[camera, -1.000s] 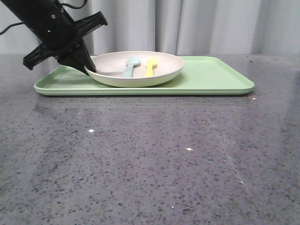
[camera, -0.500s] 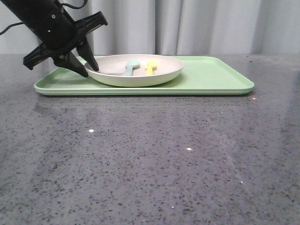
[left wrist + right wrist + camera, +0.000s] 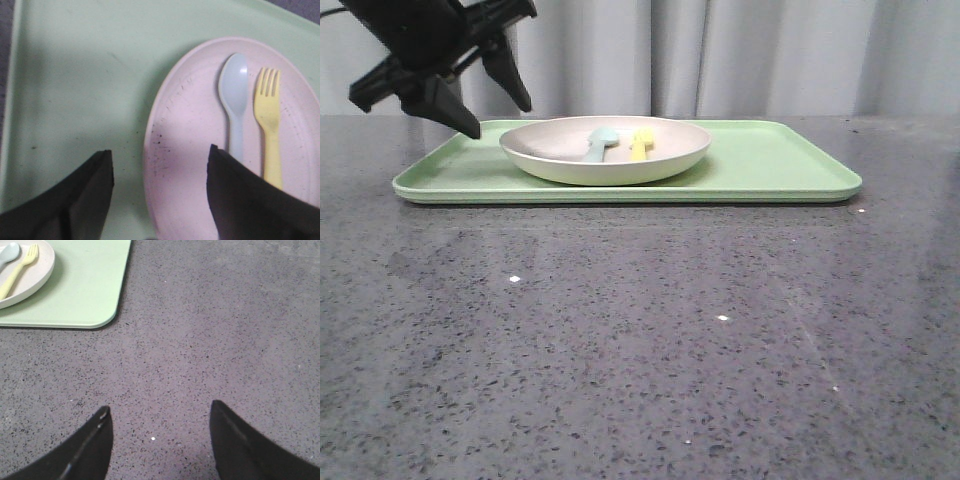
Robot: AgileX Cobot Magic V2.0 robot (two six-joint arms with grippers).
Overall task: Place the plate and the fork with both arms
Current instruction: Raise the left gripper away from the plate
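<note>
On the grey table [image 3: 640, 330], plate [image 3: 570, 160] and fork [image 3: 640, 143] sit on the tray [image 3: 780, 160]; left pincer [image 3: 485, 100] hangs wide above the plate's rim, holding nothing. Placing looks done; next, clear away.

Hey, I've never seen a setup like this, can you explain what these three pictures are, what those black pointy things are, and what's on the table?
This is a two-armed robot at a grey speckled table. One picture looks forward over the table; the other two come from cameras on each wrist, so the black points are gripper fingers. In the front view the left gripper hangs open above the left end of a green tray, holding nothing. On the tray sits a cream plate with a yellow fork and a pale blue spoon lying side by side in it. The left wrist view looks down on that plate. The right gripper is open and empty over bare table beside the tray's corner.
</note>
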